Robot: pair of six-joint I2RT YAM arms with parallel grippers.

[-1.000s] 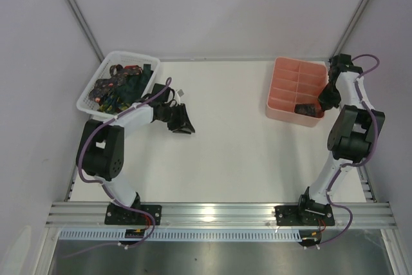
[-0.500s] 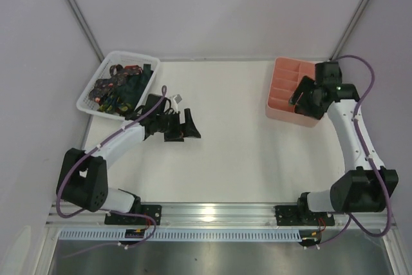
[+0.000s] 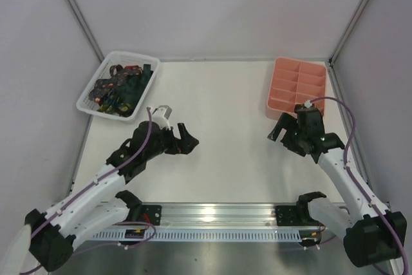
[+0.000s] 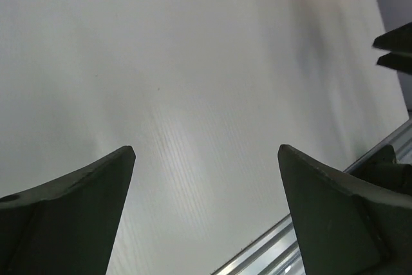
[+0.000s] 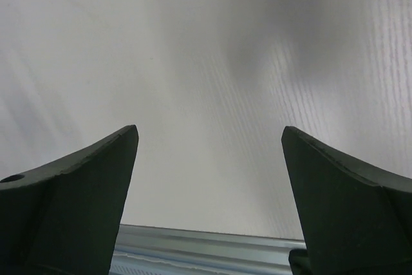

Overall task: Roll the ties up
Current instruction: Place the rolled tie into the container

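- Brown and dark green fabric ties (image 3: pixel 119 88) lie heaped in the white lattice basket (image 3: pixel 87 102), beyond the left gripper (image 3: pixel 186 140) and off to its left, well apart.
- Left gripper: jaws spread wide, nothing between them, bare white table (image 3: pixel 225 94) beneath.
- Right gripper (image 3: pixel 284 134): likewise released and empty, just short of the pink compartment tray (image 3: pixel 291 113), far from the ties.
- Handling judgement: ties appear light, limp and tangled; one pull may drag neighbours.
- Recommended hold: a free pointed end, pinched flat across the cloth.
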